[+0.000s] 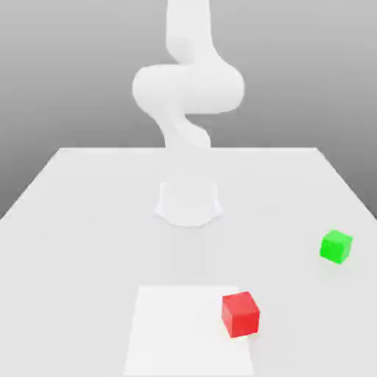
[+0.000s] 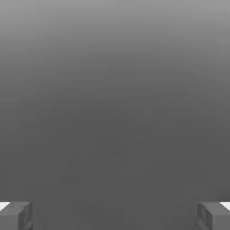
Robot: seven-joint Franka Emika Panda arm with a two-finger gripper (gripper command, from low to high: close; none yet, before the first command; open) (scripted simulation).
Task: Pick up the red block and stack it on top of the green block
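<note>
The red block (image 1: 241, 314) rests on the white table near the front, a little toward the exterior view's right. The green block (image 1: 336, 246) sits farther back and farther to the exterior view's right, well apart from the red one. In the hand view my gripper (image 2: 115, 215) is open, its two grey fingertips (image 2: 15, 215) standing far apart with nothing between them and only plain grey background beyond. The white arm (image 1: 188, 88) rises from its base at the middle of the table, behind both blocks.
The arm's round base (image 1: 188, 205) stands at the table's centre. A paler square patch (image 1: 190, 331) lies on the table (image 1: 74, 221) at the front, under the red block's left side. The table's edges run along both sides.
</note>
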